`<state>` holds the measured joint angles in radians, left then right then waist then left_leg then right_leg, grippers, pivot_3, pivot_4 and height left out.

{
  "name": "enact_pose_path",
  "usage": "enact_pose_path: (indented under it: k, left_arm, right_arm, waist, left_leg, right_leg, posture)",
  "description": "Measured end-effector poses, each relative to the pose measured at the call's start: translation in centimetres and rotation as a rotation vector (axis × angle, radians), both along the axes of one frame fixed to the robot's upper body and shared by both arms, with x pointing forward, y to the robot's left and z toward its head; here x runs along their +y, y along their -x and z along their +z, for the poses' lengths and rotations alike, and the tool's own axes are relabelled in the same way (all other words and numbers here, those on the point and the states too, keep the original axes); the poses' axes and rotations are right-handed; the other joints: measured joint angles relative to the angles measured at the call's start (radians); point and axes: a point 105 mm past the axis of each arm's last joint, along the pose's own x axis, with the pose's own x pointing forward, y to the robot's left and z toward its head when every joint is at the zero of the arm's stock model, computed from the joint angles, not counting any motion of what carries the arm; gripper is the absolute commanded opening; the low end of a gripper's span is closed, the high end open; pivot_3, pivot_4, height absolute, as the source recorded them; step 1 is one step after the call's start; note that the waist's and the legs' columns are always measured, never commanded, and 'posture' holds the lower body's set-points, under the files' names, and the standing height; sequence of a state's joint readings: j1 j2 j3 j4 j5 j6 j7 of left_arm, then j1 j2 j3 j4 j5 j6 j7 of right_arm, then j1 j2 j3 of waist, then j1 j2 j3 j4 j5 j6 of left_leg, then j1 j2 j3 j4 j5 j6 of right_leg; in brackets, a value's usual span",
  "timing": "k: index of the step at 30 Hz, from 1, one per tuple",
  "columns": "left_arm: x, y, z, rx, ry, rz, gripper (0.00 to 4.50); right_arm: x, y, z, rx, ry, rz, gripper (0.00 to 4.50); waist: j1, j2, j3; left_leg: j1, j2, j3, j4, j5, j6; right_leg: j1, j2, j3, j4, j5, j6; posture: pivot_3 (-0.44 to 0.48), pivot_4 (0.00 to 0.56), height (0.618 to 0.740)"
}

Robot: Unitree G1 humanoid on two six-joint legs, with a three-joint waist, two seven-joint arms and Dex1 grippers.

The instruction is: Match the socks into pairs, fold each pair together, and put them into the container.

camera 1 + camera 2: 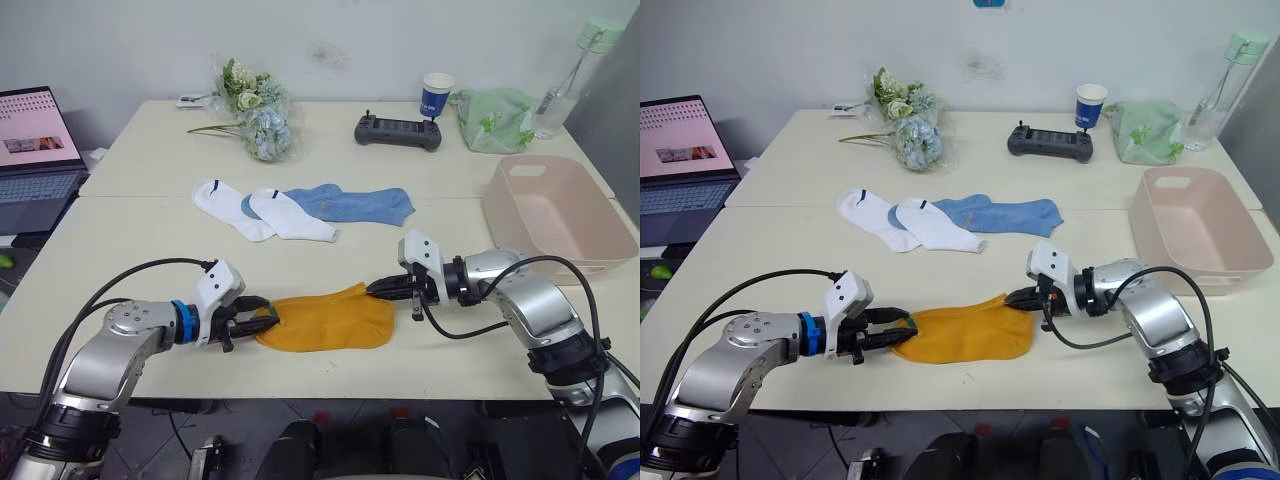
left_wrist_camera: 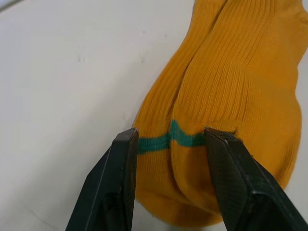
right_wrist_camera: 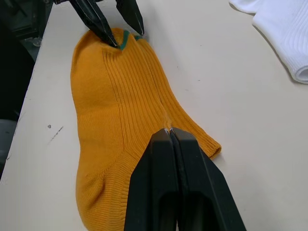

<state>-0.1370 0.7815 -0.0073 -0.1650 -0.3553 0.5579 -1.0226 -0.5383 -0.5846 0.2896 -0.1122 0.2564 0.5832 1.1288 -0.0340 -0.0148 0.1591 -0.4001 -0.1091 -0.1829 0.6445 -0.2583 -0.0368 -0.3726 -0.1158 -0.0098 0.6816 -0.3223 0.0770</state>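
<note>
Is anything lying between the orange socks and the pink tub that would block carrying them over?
Nothing visible does. The orange socks lie near the front edge; the table between them and the pink tub is bare. The white socks and blue socks lie further back, off that line.

mustard-orange socks (image 1: 325, 322) green-striped, pale pink container (image 1: 560, 215)

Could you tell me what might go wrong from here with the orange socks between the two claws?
1. The left claw is open astride the green-striped end of the orange socks; closing could catch one layer only, splitting the pair.
2. The right claw pinches just a small ridge of fabric at the other end, which may slip during folding.
</note>
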Motion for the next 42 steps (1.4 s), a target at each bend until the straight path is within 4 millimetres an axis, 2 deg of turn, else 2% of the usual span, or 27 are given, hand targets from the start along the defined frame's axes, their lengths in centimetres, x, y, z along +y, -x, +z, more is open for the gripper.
enact_pose_path:
  k: [14,19,28,32,42]
  left_arm:
    - [-0.45,0.20,0.21,0.016,0.026,-0.040,2.19]
    - [-0.37,0.17,0.19,0.014,0.024,-0.034,0.72]
    - [-0.08,0.29,-0.07,0.020,0.006,-0.029,0.72]
    - [-0.06,0.23,-0.02,0.011,-0.001,-0.031,0.04]
    - [-0.14,0.05,0.27,-0.008,-0.002,-0.039,0.04]
  right_arm:
    - [0.00,0.04,-0.12,0.009,0.003,-0.006,0.00]
    - [0.04,0.03,-0.19,0.008,0.004,-0.009,0.00]
    - [0.21,0.23,-0.08,-0.003,0.003,-0.003,0.00]
    - [0.20,0.23,-0.07,-0.003,0.003,-0.003,0.00]
    - [0.20,0.22,-0.06,-0.004,0.003,-0.003,0.00]
  waist:
    - [0.000,0.000,0.000]
    - [0.000,0.000,0.000]
    - [0.000,0.000,0.000]
    - [0.000,0.000,0.000]
    - [0.000,0.000,0.000]
  left_leg:
    - [0.000,0.000,0.000,0.000,0.000,0.000]
    - [0.000,0.000,0.000,0.000,0.000,0.000]
    - [0.000,0.000,0.000,0.000,0.000,0.000]
    - [0.000,0.000,0.000,0.000,0.000,0.000]
    - [0.000,0.000,0.000,0.000,0.000,0.000]
  right_leg:
    - [0.000,0.000,0.000,0.000,0.000,0.000]
    - [0.000,0.000,0.000,0.000,0.000,0.000]
    - [0.000,0.000,0.000,0.000,0.000,0.000]
    - [0.000,0.000,0.000,0.000,0.000,0.000]
    - [0.000,0.000,0.000,0.000,0.000,0.000]
  posture:
    - [0.000,0.150,0.740]
    - [0.000,0.150,0.740]
    - [0.000,0.150,0.740]
    - [0.000,0.150,0.740]
    - [0.000,0.150,0.740]
